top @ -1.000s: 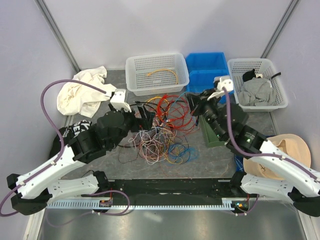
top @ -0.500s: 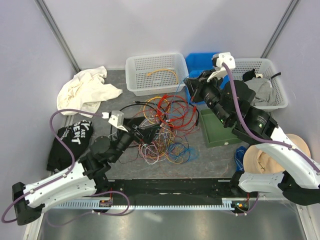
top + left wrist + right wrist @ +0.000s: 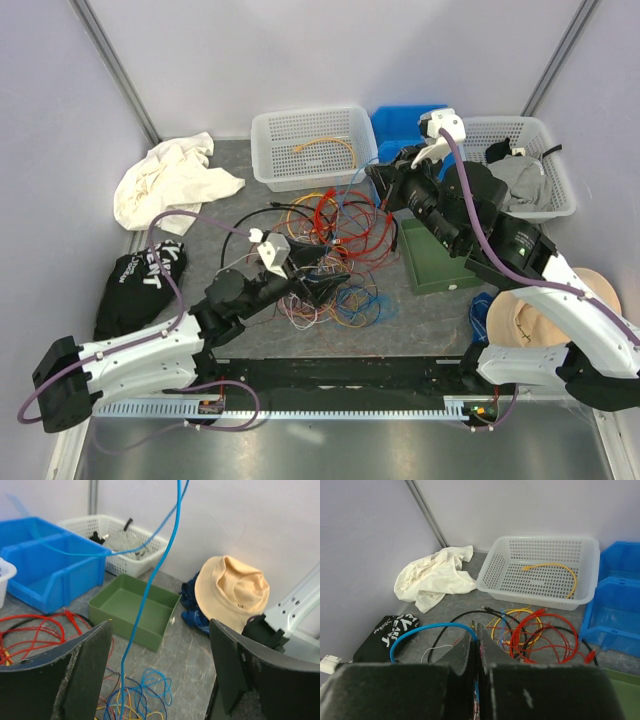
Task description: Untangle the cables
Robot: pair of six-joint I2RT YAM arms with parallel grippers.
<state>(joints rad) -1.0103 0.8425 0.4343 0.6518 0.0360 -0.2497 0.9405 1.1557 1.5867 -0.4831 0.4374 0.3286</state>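
Observation:
The cables (image 3: 345, 240) lie in a tangled pile of red, orange, yellow, black, white and blue wires mid-table. My right gripper (image 3: 378, 180) is raised behind the pile, near the baskets. In the right wrist view it (image 3: 478, 630) is shut on a blue cable (image 3: 430, 626) that loops out to the left. That blue cable (image 3: 150, 590) hangs slack down to the pile and runs between the wide-open fingers of my left gripper (image 3: 160, 630) without touching them. My left gripper (image 3: 325, 268) is well above the pile's near side. Red coils (image 3: 545, 635) lie below the right gripper.
A white basket (image 3: 270, 160) with a yellow cable stands at the back, with a blue bin (image 3: 410, 125) and a second basket (image 3: 560, 205) of cloths beside it. A green tray (image 3: 440, 270) lies right of the pile, by a tan hat (image 3: 570, 300). White cloth (image 3: 165, 180) and black cloth (image 3: 135, 285) lie left.
My right gripper has risen a little with the blue cable. My left arm has dropped a little and reached right, its open gripper now at the pile's near side.

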